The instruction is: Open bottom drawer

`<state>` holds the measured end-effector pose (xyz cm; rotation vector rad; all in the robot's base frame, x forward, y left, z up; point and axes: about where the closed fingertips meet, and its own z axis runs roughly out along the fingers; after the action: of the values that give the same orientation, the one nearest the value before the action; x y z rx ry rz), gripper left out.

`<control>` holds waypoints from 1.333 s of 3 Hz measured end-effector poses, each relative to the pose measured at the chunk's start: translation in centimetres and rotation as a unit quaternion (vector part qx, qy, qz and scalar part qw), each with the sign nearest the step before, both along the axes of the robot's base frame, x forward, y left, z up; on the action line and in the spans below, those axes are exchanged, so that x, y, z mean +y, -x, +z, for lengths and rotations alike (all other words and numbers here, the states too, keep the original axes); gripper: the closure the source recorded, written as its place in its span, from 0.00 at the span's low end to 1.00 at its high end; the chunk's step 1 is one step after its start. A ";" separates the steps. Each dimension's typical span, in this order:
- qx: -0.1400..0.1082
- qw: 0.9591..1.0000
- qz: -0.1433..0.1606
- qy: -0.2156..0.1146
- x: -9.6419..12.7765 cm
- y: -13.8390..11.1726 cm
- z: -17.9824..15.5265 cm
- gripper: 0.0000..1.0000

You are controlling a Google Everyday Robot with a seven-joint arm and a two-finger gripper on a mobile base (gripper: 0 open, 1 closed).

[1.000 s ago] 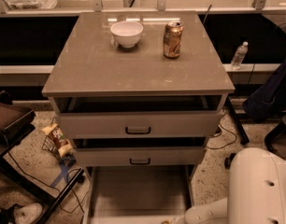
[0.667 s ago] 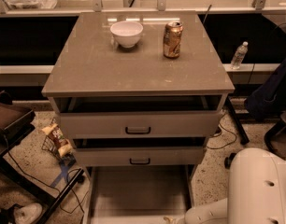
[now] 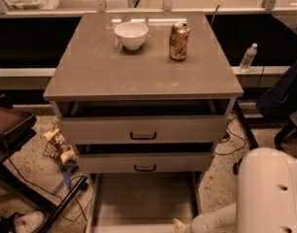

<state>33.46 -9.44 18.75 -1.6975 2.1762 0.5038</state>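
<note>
The bottom drawer stands pulled out toward me at the foot of the cabinet. Its flat pale inside shows, and its front and handle are cut off below the frame. Above it are the middle drawer front and the upper drawer front, each with a black bar handle and each slightly ajar. My white arm comes in from the lower right. The gripper sits at the bottom edge of the view, at the near right corner of the pulled-out drawer, mostly cut off.
A white bowl and a drink can stand on the cabinet top. A snack bag and cables lie on the floor at left, beside a dark chair. A water bottle stands on a ledge at right.
</note>
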 end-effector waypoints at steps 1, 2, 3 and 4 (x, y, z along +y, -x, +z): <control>-0.028 0.998 -0.013 0.048 1.4 -2.2 5.6 0.18; -0.037 0.995 0.000 0.097 2.5 -2.3 10.7 0.41; -0.072 0.989 0.030 0.126 1.2 -3.1 16.2 0.64; -0.154 0.979 0.077 0.110 0.5 -6.2 20.7 0.94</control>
<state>39.64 -8.92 39.45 -1.9233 1.9439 0.0289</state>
